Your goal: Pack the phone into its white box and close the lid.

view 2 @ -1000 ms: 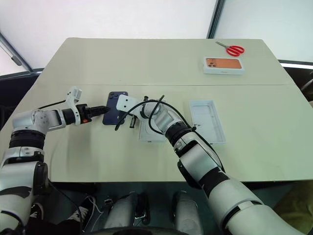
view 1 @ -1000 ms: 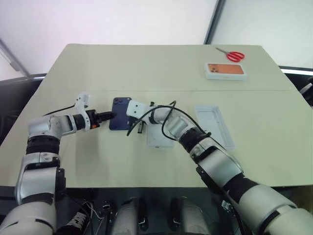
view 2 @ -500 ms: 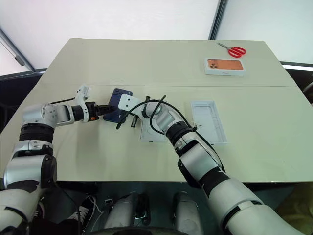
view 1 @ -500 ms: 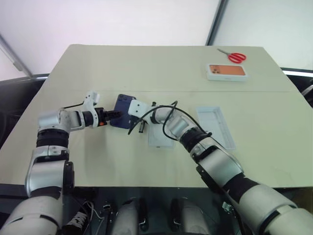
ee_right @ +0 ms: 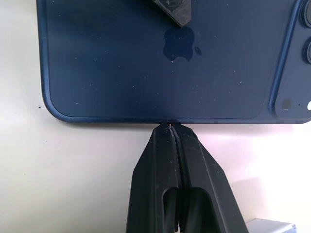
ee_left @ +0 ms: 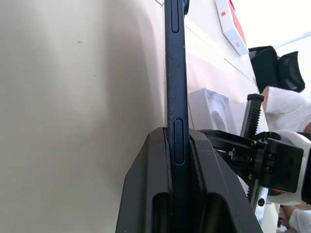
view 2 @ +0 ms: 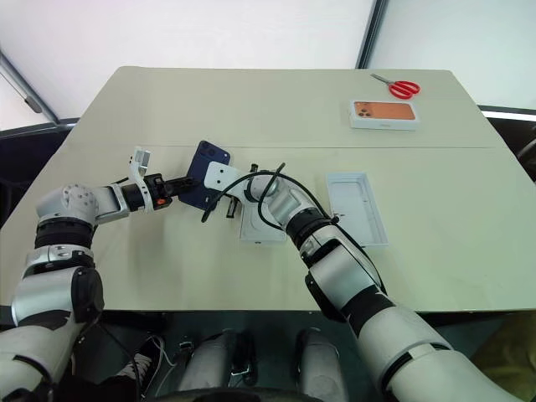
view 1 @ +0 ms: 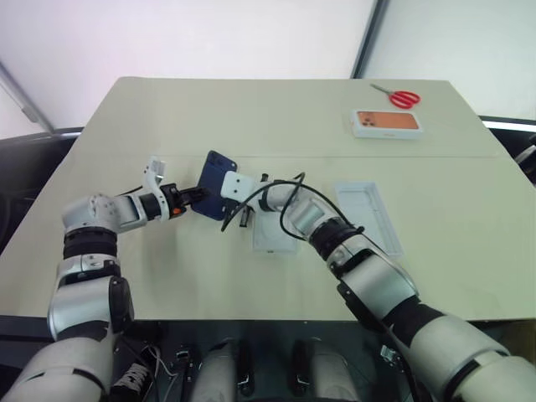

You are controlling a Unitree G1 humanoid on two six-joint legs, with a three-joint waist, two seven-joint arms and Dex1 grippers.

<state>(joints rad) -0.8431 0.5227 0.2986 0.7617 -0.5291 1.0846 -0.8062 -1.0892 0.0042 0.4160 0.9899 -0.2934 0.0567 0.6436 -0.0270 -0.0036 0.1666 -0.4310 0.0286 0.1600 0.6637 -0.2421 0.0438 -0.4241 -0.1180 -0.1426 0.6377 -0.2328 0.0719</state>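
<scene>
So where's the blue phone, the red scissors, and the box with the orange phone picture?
phone [view 2: 203,170]: right eye view, on its dark blue back.
scissors [view 2: 404,85]: right eye view, on the red handles.
printed box [view 2: 383,111]: right eye view, on the orange picture on top.

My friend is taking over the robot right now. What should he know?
Left gripper: shut on the phone, tilted up on edge off the table.
Right gripper: shut, empty, tips at the phone's long edge.
White box: open, empty, just right of the phone.
Lid: lying open side up, further right.
Done: phone gripped.
Left: lay the phone in the box, put the lid on.
</scene>
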